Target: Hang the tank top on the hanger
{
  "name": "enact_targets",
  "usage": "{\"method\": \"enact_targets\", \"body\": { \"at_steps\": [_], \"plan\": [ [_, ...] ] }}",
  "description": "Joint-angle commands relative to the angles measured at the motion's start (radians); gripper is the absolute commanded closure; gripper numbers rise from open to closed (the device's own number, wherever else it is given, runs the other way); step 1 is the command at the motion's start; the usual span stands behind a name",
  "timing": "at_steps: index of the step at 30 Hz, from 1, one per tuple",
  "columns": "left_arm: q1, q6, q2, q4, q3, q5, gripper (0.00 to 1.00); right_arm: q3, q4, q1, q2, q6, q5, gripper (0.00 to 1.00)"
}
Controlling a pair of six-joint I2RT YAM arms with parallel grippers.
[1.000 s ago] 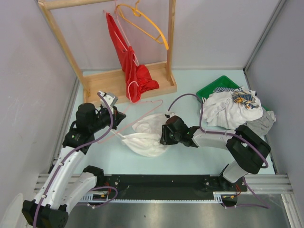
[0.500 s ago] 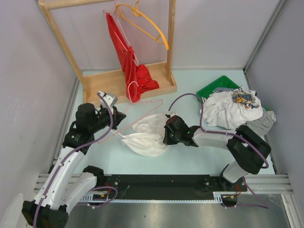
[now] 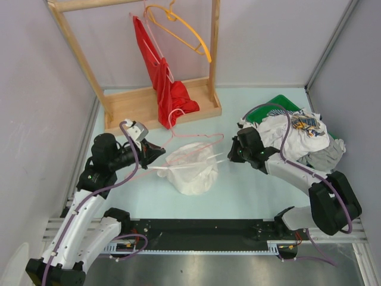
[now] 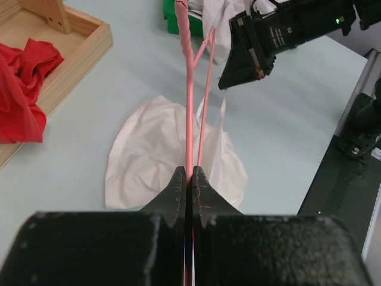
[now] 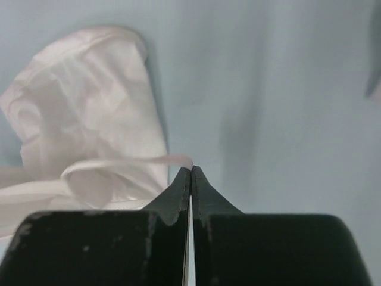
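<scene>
Threading looks to be the step in hand: the second strap has to go over the other arm of the hanger. The left gripper (image 4: 187, 174) is clamped tight on the hanger (image 4: 189, 107), jaws pressed together on the thin pink wire, which runs away from it over the middle of the worktop (image 3: 256, 190); the right gripper (image 5: 190, 171) is pinched together on the very end of a strap (image 5: 119, 161), holding it stretched out from the garment. The tank top (image 3: 191, 174) itself lies crumpled on the worktop, about midway between the left and right edges and nearer the near edge than the far one, under and just beside the wire; as far as I can tell, one strap already sits over the hanger's left arm, by the left gripper.

To do this well, I judge, the left arm should hold the hanger steady, one end offered toward the right gripper; the right arm should lift the strap loop clear of that end, then carry it along the wire toward the hook; the pull should be gentle, since the pinch is shallow and thin fabric may slip out; the heap of clothes (image 3: 292, 137) toward the far right corner is best avoided.
</scene>
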Motion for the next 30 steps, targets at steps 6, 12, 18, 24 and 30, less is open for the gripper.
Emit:
{"method": "enact_targets", "body": {
  "at_steps": [6,12,18,24,30],
  "plan": [
    [-0.012,-0.010,-0.017,0.075,-0.008,0.111,1.00,0.082,-0.056,-0.162,-0.099,-0.121,-0.011,1.00],
    [-0.018,-0.010,-0.006,0.076,-0.008,0.111,1.00,0.142,-0.097,-0.175,-0.134,-0.146,-0.011,1.00],
    [-0.024,-0.010,0.000,0.075,-0.008,0.107,1.00,0.199,-0.137,-0.176,-0.166,-0.152,-0.025,1.00],
    [-0.027,-0.010,0.000,0.072,-0.008,0.094,1.00,0.233,-0.188,-0.172,-0.220,-0.156,-0.054,1.00],
    [-0.033,-0.010,0.006,0.069,-0.007,0.088,1.00,0.246,-0.217,-0.149,-0.287,-0.144,-0.055,1.00]
  ]
}}
